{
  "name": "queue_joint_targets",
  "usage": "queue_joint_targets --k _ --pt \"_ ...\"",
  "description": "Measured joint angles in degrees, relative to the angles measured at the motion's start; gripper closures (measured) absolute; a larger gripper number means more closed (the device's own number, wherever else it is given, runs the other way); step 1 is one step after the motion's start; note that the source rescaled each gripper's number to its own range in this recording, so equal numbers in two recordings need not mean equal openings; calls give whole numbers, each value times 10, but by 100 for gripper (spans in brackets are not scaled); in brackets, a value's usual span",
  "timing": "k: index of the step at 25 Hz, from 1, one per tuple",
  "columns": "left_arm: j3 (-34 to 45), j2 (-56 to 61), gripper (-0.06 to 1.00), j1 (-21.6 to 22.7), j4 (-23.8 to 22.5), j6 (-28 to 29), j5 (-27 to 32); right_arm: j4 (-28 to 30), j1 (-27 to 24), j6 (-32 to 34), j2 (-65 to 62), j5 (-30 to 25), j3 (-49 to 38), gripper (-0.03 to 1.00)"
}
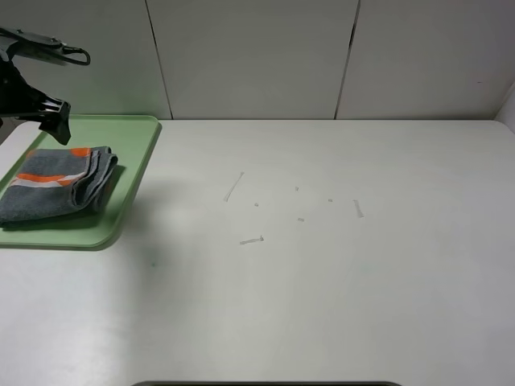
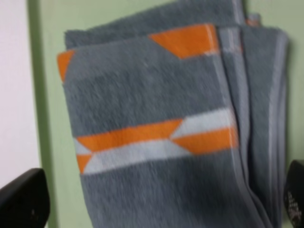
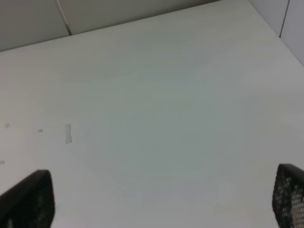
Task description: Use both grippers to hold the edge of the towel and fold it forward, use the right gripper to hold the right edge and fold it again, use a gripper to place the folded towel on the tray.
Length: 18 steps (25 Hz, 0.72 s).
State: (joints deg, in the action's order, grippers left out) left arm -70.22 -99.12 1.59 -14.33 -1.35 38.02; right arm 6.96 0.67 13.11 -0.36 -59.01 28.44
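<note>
two black jaw tips of the left gripper [image 2: 156,202] stand spread and empty above the folded dark grey terry towel [image 1: 56,186], which lies inside the pale green plastic tray [image 1: 138,173] at far left; the right gripper [image 3: 161,202], also spread, faces bare white table [image 1: 322,273].

Bright even light, blurred wrist views
</note>
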Motion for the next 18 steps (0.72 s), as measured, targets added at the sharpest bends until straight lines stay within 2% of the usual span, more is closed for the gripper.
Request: queue_joint_targets --k 7,18 --pt "99 108 -6 -12 50 -26 1 0 0 0 0 0 0 -3" --pt "296 349 -6 -21 81 -28 20 0 0 0 0 0 0 -3"
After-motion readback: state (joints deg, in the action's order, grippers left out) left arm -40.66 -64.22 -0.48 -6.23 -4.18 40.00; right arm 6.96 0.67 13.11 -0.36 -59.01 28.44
